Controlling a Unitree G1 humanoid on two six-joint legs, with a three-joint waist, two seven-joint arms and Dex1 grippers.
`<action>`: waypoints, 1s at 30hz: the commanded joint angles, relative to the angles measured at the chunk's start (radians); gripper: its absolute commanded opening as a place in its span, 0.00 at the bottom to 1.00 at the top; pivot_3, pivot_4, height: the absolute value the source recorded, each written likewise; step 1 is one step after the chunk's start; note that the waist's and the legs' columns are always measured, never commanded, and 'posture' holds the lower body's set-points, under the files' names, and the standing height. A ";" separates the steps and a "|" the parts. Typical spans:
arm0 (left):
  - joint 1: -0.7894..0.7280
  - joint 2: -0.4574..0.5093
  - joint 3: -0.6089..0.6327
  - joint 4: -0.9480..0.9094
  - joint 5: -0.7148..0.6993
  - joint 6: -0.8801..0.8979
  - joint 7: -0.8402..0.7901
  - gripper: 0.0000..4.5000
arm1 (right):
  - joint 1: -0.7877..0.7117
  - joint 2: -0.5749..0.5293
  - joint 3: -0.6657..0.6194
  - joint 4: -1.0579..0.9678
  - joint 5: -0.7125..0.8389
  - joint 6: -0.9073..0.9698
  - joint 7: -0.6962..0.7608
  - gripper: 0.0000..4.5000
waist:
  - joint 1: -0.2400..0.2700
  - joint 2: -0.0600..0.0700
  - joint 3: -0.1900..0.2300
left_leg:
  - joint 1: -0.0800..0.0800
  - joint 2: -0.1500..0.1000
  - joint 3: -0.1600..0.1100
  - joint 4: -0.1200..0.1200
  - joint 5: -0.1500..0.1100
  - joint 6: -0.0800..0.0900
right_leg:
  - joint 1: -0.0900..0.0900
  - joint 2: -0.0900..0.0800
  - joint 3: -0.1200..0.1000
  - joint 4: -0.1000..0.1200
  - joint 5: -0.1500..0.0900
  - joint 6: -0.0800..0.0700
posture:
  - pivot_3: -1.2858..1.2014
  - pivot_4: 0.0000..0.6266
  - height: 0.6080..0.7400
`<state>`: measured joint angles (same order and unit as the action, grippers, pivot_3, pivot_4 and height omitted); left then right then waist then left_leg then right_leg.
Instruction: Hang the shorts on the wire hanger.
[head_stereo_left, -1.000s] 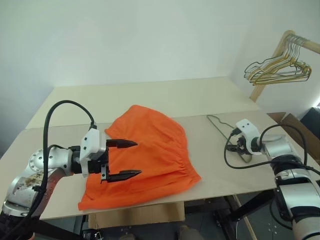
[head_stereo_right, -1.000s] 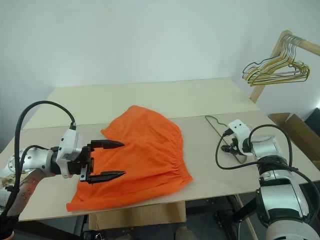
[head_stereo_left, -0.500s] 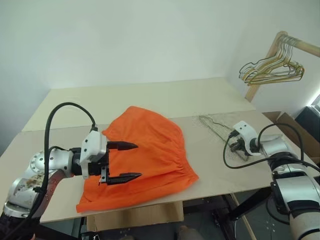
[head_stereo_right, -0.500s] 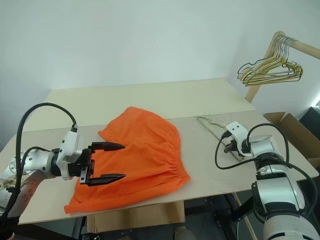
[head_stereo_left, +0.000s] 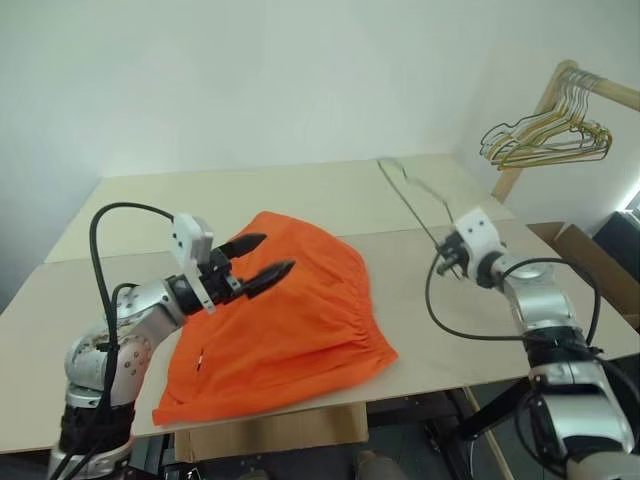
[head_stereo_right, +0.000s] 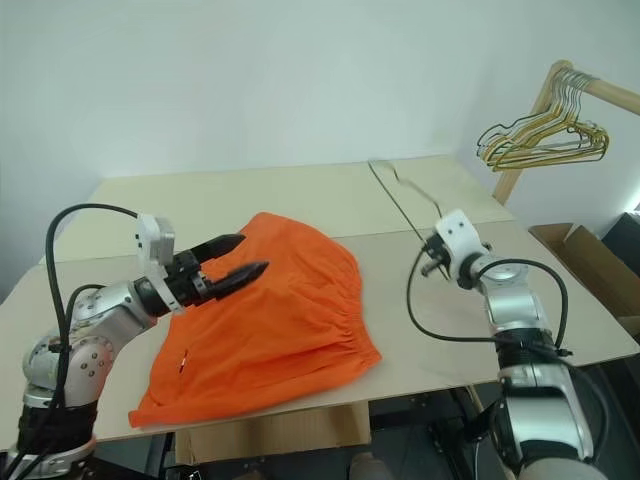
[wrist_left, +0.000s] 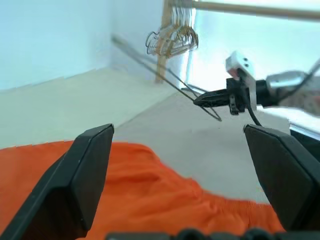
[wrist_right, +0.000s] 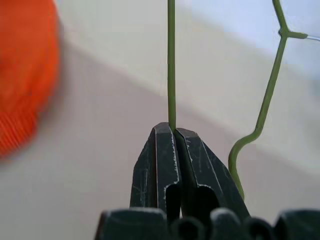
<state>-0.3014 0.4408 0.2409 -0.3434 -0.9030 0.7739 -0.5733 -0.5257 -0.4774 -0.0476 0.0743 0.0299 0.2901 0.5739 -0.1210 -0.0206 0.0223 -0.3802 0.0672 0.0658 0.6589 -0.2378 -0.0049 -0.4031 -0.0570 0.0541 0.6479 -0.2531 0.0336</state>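
So the thin olive-grey wire hanger is pinched between the pressed-together fingers of the right end effector and held up off the pale wooden table. The bright orange thin-fabric shorts are lying spread flat on the table towards its near edge, gathered waistband on the right-hand side. The left end effector is hovering well above the shorts' far left part with its fingers spread wide and nothing in them.

For the step in hand, which looks like bringing hanger and shorts together, the grip on the wire should be kept firm, since a single strand can easily swivel between the fingers. The left end effector should probably be lowered onto one layer of fabric near the waistband, so an opening is made for the hanger arm to be slid through.

The pinch itself is best seen in the right wrist view: one straight strand clamped at the fingertips, the bent shoulder beside it. In the head views the hanger is just a faint line rising from the right end effector, so its full shape can't really be made out there. The bunched gold and silver hangers on the wooden rail are clearest in the head views.
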 joint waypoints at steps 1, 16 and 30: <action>-0.074 -0.063 0.062 0.033 -0.158 0.062 0.113 1.00 | 0.077 0.105 0.064 -0.301 0.015 -0.057 -0.077 0.01 | 0.006 0.000 0.000 | -0.003 0.000 -0.002 0.000 0.000 0.000 | -0.001 0.000 -0.002 0.000 0.001 -0.002 | 0.49 0.00 1.00; -0.219 -0.135 0.070 0.080 -0.196 0.019 0.234 1.00 | 0.214 0.176 0.307 -0.481 -0.149 -0.143 -0.124 0.01 | 0.024 -0.001 0.000 | -0.005 -0.009 -0.003 0.002 0.001 -0.001 | -0.001 -0.002 -0.004 -0.002 0.002 -0.002 | 0.49 0.00 1.00; -0.215 -0.184 0.058 0.075 -0.163 -0.040 0.317 0.34 | 0.209 0.206 0.318 -0.428 -0.225 -0.178 -0.188 0.00 | 0.024 -0.002 0.000 | -0.004 -0.016 -0.013 0.002 0.001 -0.001 | 0.000 -0.002 -0.003 -0.002 0.002 -0.002 | 0.49 0.00 1.00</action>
<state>-0.4966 0.2573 0.2853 -0.2406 -1.0619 0.7614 -0.2679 -0.2994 -0.2824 0.2790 -0.3322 -0.1822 0.1406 0.4198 -0.0967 -0.0223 0.0223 -0.3847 0.0508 0.0529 0.6608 -0.2373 -0.0055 -0.4030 -0.0594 0.0512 0.6459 -0.2509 0.0320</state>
